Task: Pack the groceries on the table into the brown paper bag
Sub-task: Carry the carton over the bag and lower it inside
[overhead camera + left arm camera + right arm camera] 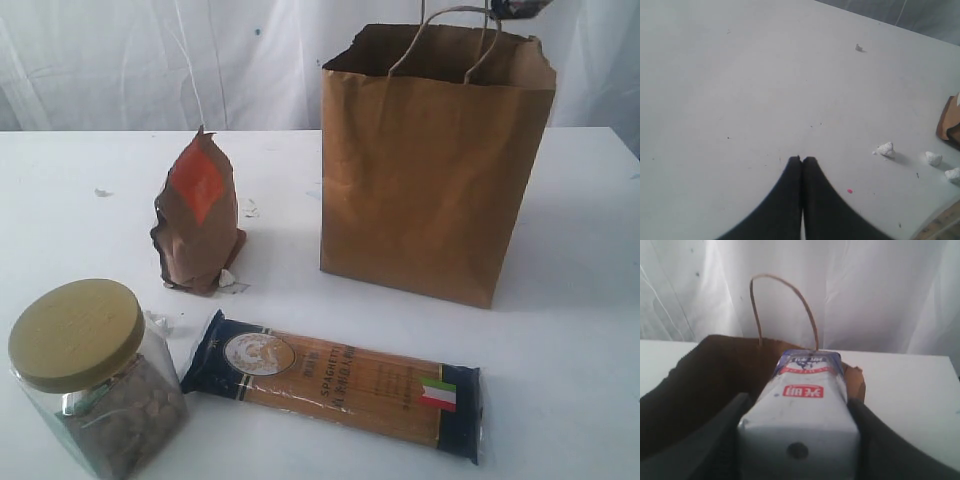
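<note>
Pinching the white carton [805, 375] from both sides, the right pincer [798, 404] is holding it over the open mouth of the bag [430, 170]. Its dark fingers [715, 440] are pressing against the carton's two flanks, and the carton's red-and-blue printed end is pointing toward the bag's far rim, just under a cord handle [785, 285]. Whether the carton's lower part is already dipping below the rim cannot be told.

The bag is standing upright on the white tabletop [580, 300], its mouth gaping and both handles arching above it. Left of the bag, well apart from it, the pouch [198, 215] is standing on end, crumpled, its orange label facing the camera. In front of the bag the spaghetti pack [340, 385] is lying flat, one blue end reaching out past the bag's left side. Farther left of the bag than the pouch, and nearer the camera, a jar [95, 385] with a gold lid is standing just beside the pack's left end.

The left pincer [802, 160] is hanging over bare tabletop with its black tips pressed together, gripping nothing. A few white crumbs [886, 148] are lying near it. Its place relative to the bag is not showing.
</note>
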